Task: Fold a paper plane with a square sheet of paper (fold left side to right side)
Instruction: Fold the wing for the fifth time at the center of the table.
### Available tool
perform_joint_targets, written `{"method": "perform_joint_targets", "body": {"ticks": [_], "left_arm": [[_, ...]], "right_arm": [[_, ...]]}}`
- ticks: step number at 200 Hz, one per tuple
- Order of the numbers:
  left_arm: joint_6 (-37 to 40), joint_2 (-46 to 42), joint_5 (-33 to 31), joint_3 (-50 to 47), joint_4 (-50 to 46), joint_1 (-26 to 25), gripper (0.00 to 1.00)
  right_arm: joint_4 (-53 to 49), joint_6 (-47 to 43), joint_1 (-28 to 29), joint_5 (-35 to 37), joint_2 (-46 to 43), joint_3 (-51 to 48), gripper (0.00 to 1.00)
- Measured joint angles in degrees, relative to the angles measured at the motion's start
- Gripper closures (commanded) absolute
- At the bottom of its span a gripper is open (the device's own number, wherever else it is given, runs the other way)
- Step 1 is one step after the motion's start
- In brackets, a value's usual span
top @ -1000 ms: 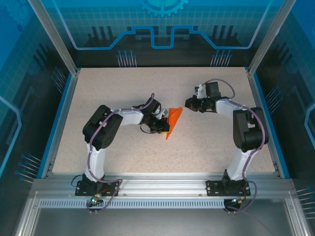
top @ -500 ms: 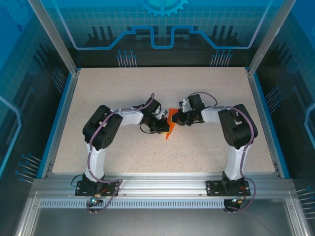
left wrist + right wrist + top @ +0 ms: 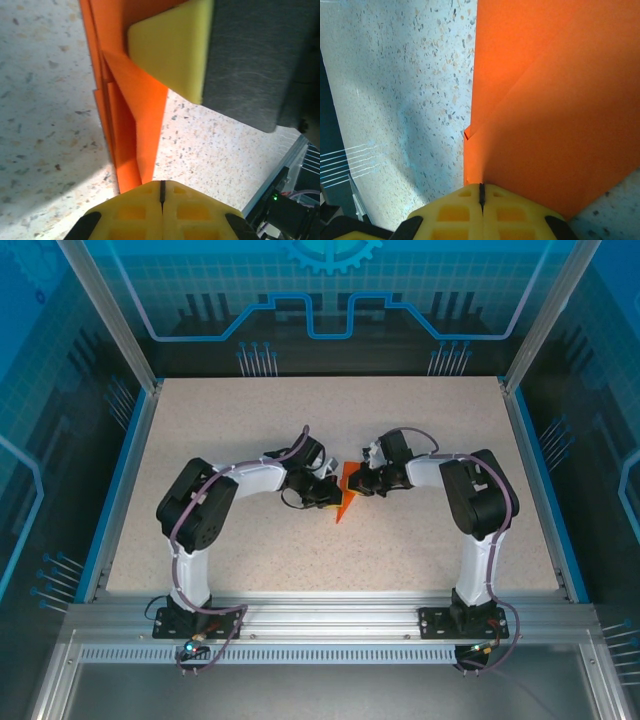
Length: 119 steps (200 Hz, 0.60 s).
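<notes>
The square sheet of paper (image 3: 344,506) is a creased, narrow orange shape lying mid-table, its pointed end toward the near edge. Layered folds of this paper (image 3: 134,100) show in the left wrist view, and a broad flap of it (image 3: 555,100) in the right wrist view. My left gripper (image 3: 329,490) is shut, its tips (image 3: 161,186) raised just above the paper's left edge. My right gripper (image 3: 358,483) is shut too, its tips (image 3: 481,190) pressed on the paper from the right. The right gripper's yellow fingertip (image 3: 170,50) lies on the paper in the left wrist view. Nothing sits between either pair of jaws.
The speckled table (image 3: 250,420) has blue rails on the left (image 3: 118,490) and right (image 3: 540,490), and an aluminium frame (image 3: 320,615) along the near edge. Both arms' elbows stand out to the sides.
My right gripper has swung left from the back right and come down on the paper. The left arm's elbow has shifted slightly left; its gripper has lifted off the paper.
</notes>
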Motion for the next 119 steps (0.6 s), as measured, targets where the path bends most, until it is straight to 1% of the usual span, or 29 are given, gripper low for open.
{"method": "perform_joint_targets", "body": {"ticks": [60, 119], "left_arm": [[-1.5, 1.8, 2.9, 0.0, 0.7, -0.8, 0.87], [-1.9, 2.3, 3.5, 0.0, 1.5, -0.9, 0.84]], "right_arm": [[-0.6, -0.2, 0.0, 0.3, 0.0, 0.2, 0.96], [-3.0, -0.7, 0.1, 1.0, 0.3, 1.4, 0.96]]}}
